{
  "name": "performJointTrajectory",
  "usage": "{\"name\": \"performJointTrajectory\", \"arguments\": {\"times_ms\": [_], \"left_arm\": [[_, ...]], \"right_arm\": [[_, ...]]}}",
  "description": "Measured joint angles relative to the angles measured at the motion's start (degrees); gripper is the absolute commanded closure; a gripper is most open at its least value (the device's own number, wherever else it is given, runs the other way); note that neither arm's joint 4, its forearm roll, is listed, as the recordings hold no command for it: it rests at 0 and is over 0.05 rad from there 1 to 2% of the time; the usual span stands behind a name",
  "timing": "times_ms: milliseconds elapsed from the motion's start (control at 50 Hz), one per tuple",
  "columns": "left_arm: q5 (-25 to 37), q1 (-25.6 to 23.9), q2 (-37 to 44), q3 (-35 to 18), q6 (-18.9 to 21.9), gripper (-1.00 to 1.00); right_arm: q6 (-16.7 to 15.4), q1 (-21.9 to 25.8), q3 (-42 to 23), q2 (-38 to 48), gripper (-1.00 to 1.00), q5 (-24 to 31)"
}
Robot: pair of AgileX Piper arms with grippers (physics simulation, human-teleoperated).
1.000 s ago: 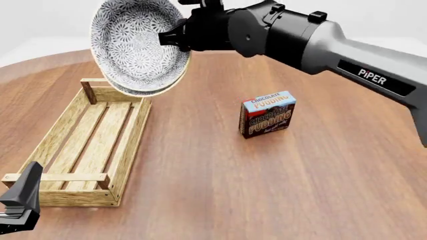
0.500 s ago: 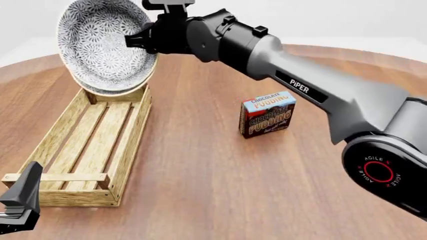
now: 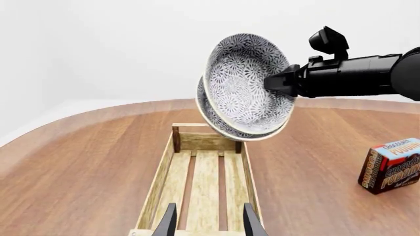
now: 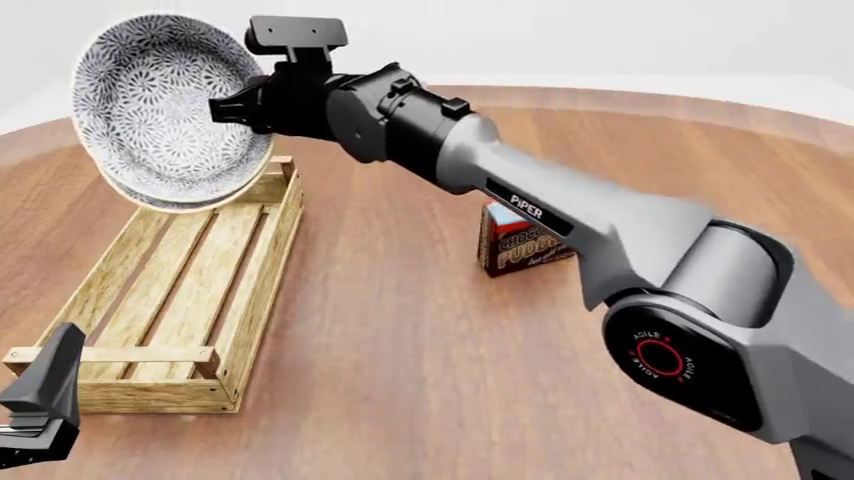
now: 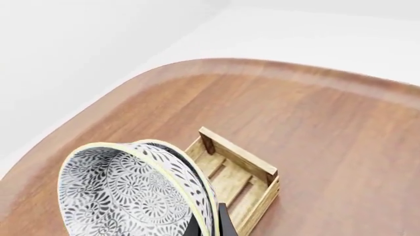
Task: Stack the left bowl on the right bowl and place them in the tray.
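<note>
The right tool [image 4: 227, 108] is clamped on the rim of the two nested bowls, one finger inside the upper bowl and the other behind the stack. The left bowl [image 4: 160, 108] sits nested inside the right bowl [image 4: 171, 202], of which only a crescent of rim shows along the lower edge. The stack is held in the air, tipped steeply on edge so the patterned inside faces the front camera. In the front view it hangs at about 10 o'clock from the middle of the bench [image 4: 400, 330], over the far end of the tray [image 4: 254, 290]. In the left wrist view the stack [image 3: 248, 86] floats above the tray's far bar handle [image 3: 204, 141], clear of the wood.

The tray lies lengthwise on the bench, slats bare, its near handle toward the front camera at 8 o'clock. The left tool [image 3: 206, 221] hovers low at the tray's near end with its fingers apart and nothing between them.

A chocolate pudding box [image 4: 514, 250] stands upright on the bench at about 2 o'clock from the tray's middle, well apart from it and partly hidden behind the right arm [image 4: 574, 220].
</note>
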Motion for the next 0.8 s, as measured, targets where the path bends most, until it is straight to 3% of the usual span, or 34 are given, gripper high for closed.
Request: {"name": "performJointTrajectory", "arguments": {"times_ms": [800], "left_arm": [[0.0,0.1,0.0,0.0,0.0,-1.00]], "right_arm": [[4.7,1.4,-11.8,13.8,1.00,-0.7]]}}
